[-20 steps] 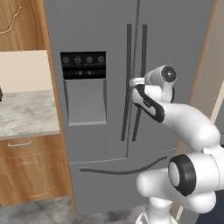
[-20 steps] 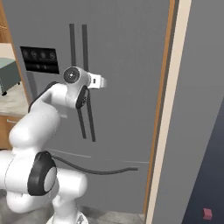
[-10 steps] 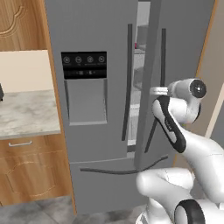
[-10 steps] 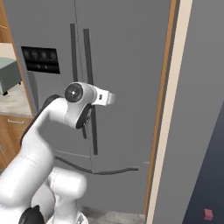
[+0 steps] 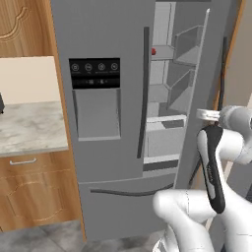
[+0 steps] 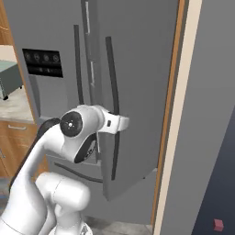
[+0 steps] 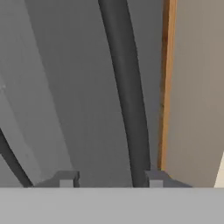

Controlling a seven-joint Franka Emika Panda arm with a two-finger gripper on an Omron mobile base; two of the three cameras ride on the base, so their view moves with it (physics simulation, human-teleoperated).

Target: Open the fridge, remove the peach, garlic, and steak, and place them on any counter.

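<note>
The grey fridge [image 5: 108, 147] has its left door with the black dispenser panel [image 5: 95, 74] closed. Its right door [image 5: 197, 88] stands partly swung out, baring white shelves and door bins. A small bright red item, apparently the steak [image 5: 153, 51], lies on an upper shelf. Peach and garlic are hidden. My gripper [image 5: 206, 114] [image 6: 121, 123] is at the right door's dark bar handle [image 6: 112, 105]. In the hand view the handle [image 7: 127, 109] runs between the spread fingertips [image 7: 155, 178], close to the right one; the gripper [image 7: 109, 181] is open around it.
A marble top [image 5: 29, 128] over wooden handled cabinets sits left of the fridge, with a grey appliance [image 6: 9, 80] on it. A wood-edged beige wall panel [image 6: 197, 114] stands close to the right of the opened door. A small red cube [image 6: 218, 225] lies low on the right.
The right fridge door has swung further open, and the inner shelves now show. My hand has moved back and to the right with the handle.
</note>
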